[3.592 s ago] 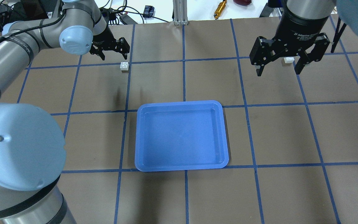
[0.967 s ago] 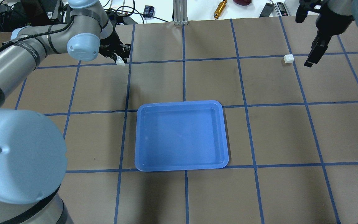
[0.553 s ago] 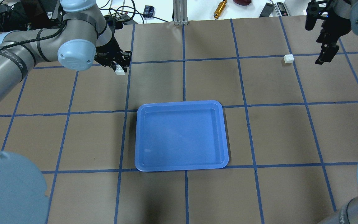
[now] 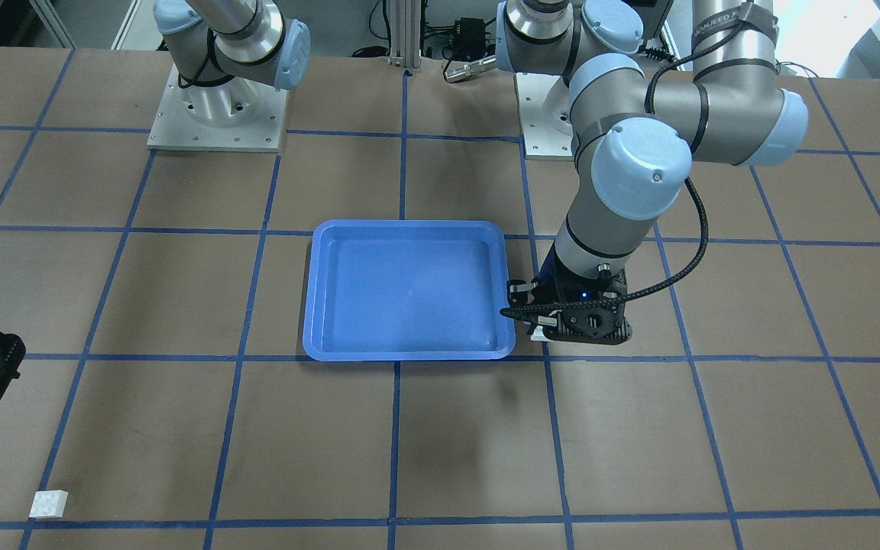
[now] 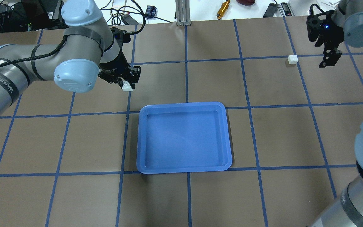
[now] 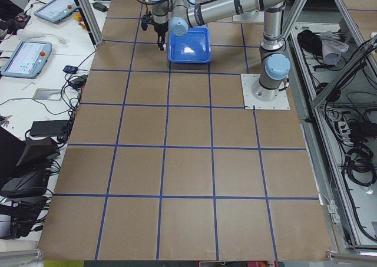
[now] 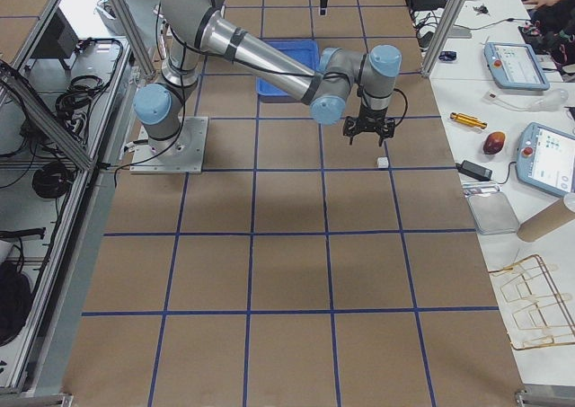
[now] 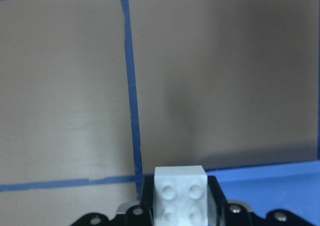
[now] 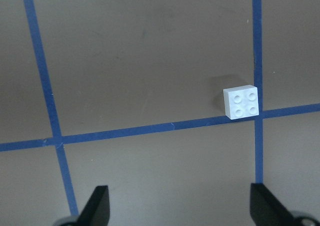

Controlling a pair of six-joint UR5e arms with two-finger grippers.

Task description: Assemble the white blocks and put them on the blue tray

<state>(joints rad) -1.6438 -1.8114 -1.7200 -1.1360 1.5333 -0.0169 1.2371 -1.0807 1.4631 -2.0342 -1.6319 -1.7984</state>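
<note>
**Two-arm block assembly, early stage.** The left claw [image 5: 127, 82] is clenched on one white block [image 8: 180, 195], whose studs face the wrist camera. The block appears lifted off the bench [image 5: 279, 138]. In the overhead view it hangs near the far-left corner of the blue tray [image 5: 184, 104]; the front-facing view places it just beside the rim, outside the tray. The second white block [image 5: 292, 59] lies studs-up on the bench, well apart from the tray and beside a crossing of blue tape lines. The right claw [image 9: 182, 211] hangs near it, fingers spread wide and grasping nothing. The block sits off to one side of the gap, not between the fingers.

**Progress, as judged.** One block is picked up. The other is not yet gripped, the two are not joined, and the tray holds no block. Grasping the second block, pressing the pair together and setting it in the tray are all left to do.

**Edges and room.** The tray's raised rim is the only edge close to the left claw, so the held block would need to pass over it rather than slide across. The bench between the two claws shows only tape lines and the tray, leaving wide room to bring the blocks together. The second block lies toward the bench's far edge, so approaching it from above looks safest.
</note>
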